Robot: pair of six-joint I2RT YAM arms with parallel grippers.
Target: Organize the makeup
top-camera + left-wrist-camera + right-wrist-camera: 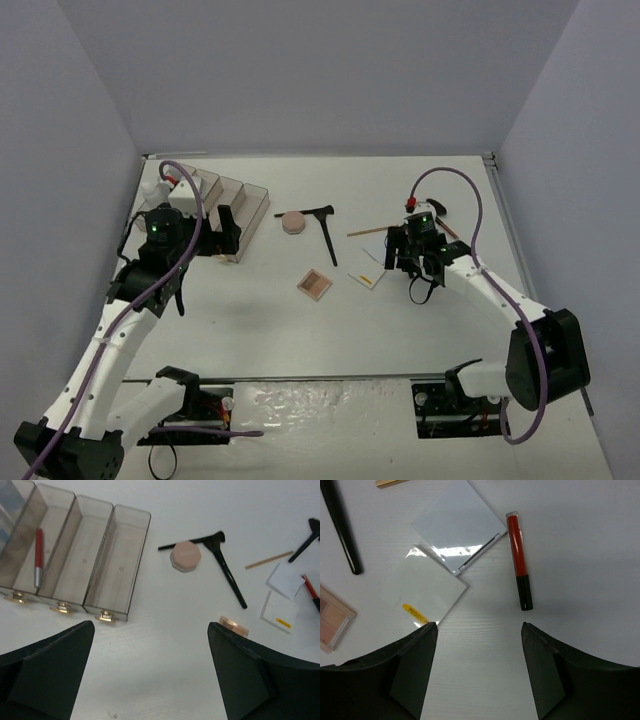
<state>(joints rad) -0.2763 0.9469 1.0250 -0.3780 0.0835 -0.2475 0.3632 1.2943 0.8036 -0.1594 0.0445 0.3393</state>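
The clear organizer tray (132, 511) stands at the far left, also in the top view (243, 197). A red pencil (38, 555) lies in one compartment. On the table lie a pink compact (185, 556), black brushes (227, 570), a pink-brown palette (234, 626), two white pads (455, 527), one with a yellow label (422, 592), a wooden pencil (269, 560) and a red tube with a black cap (518, 557). My left gripper (151, 630) is open and empty in front of the tray. My right gripper (479, 627) is open and empty, just short of the pads and the red tube.
A white bottle (155, 188) stands at the tray's far left end. Another black brush (306, 542) lies at the right. Grey walls close the table on three sides. My right arm's cable (470, 205) loops above the table.
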